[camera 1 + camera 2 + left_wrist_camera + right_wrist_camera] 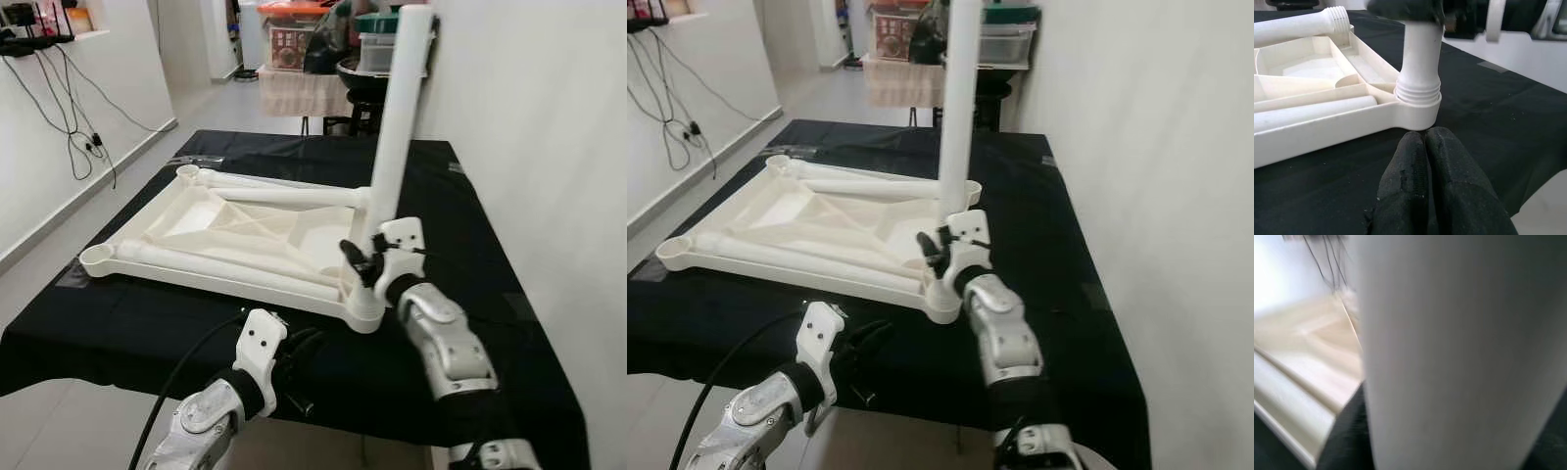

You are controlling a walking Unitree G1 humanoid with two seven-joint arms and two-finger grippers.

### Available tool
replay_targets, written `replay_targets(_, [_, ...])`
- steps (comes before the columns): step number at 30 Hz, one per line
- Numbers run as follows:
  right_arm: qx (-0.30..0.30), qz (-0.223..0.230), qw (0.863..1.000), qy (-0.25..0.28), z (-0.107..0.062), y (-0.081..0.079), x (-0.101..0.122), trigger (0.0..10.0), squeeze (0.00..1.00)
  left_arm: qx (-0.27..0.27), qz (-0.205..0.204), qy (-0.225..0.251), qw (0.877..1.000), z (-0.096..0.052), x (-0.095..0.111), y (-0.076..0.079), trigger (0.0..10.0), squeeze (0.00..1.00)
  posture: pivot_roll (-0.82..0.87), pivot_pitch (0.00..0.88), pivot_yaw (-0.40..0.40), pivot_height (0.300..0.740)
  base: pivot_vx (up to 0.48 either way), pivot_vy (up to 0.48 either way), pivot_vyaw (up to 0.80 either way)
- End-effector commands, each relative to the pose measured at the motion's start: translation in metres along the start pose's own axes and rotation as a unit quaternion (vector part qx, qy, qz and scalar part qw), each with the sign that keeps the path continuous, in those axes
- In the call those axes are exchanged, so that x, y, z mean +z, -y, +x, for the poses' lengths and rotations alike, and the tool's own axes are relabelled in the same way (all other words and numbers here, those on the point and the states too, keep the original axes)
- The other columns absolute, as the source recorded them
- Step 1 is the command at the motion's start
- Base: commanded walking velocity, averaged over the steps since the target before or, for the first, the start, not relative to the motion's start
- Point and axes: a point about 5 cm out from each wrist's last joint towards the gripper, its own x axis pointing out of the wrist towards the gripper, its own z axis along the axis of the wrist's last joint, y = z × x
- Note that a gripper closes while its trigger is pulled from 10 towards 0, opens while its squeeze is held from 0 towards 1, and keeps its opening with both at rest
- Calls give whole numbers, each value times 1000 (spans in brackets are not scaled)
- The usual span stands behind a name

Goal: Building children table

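The white children's table top (225, 230) lies upside down on a black-covered table (147, 323). One white leg (397, 127) stands upright in its near right corner socket (1418, 105). My right gripper (364, 259) is shut on this leg just above the socket; the leg (1449, 352) looms close and blurred in the right wrist view. Three more loose legs (284, 194) lie inside the frame. My left gripper (1425, 147) is shut with nothing in it, low over the black cloth just in front of that corner, near the table's front edge.
A white wall (549, 147) runs close along the table's right side. Behind the table stand boxes and a covered stand (304, 59). Cables (73, 127) hang on the left wall above open floor (59, 255).
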Motion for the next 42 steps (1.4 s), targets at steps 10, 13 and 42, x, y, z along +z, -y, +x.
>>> replay_targets(10, [220, 14, 975, -3, -9, 6, 9, 10000, 0, 8, 1, -4, 1000, 0, 1, -6, 10000, 0, 3, 7, -53, 740, 0, 0, 0])
replay_targets(13, [299, -4, 954, -8, -14, 8, 11, 10000, 0, 11, 4, 2, 1000, 2, 5, -9, 10000, 0, 1, 9, -48, 740, 0, 0, 0])
replay_targets(42, [137, 26, 990, -36, 3, 16, -12, 0, 0, -9, 9, -8, 1000, -5, 4, -3, 10000, 0, -8, 29, -54, 740, 0, 0, 0])
